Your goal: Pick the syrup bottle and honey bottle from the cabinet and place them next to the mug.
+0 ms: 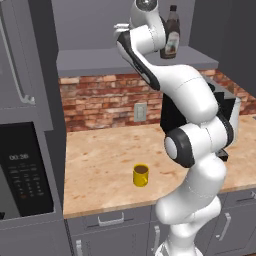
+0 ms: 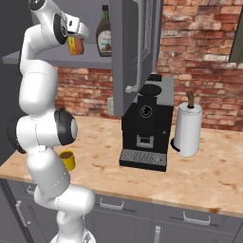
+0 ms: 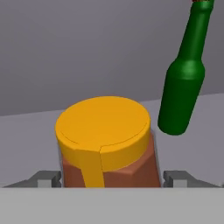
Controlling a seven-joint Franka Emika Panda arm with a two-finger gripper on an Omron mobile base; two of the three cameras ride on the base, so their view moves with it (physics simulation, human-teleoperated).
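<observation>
The honey bottle point(image 3: 107, 144) is seen from close above in the hand view, its flat orange cap turned toward the camera and its amber-brown shoulders showing beneath it; in the right base view it sits at the front of the cabinet point(image 2: 57, 59) shelf, right at the hand. It is judged to be stiff and fairly light, a squat plastic-looking body with smooth sides that could slide if pinched weakly, so a hold low on the broad body, under the cap's rim, is thought safer than one on the cap itself. The gripper point(image 3: 111, 177) is placed around it: one grey fingertip is seen at 9 o'clock of the body and the other at 3 o'clock, each just beside the brown wall, with the bottle between them. Whether the pads already press on the sides cannot be told, so the jaws are described only as spread about as wide as the bottle. A slim green bottle point(image 3: 181, 83) stands at about 2 o'clock of the honey bottle in the hand view, near enough that a sideways pull could brush it. The syrup bottle point(image 1: 172, 36) stands upright on the same shelf, at about 3 o'clock of the hand in both base views. The mug point(image 1: 141, 175) is found well below on the wooden counter point(image 1: 100, 165), at about 6 o'clock of the shelf, apart from the coffee machine point(image 2: 144, 126) and the paper towel roll point(image 2: 187, 130).
</observation>
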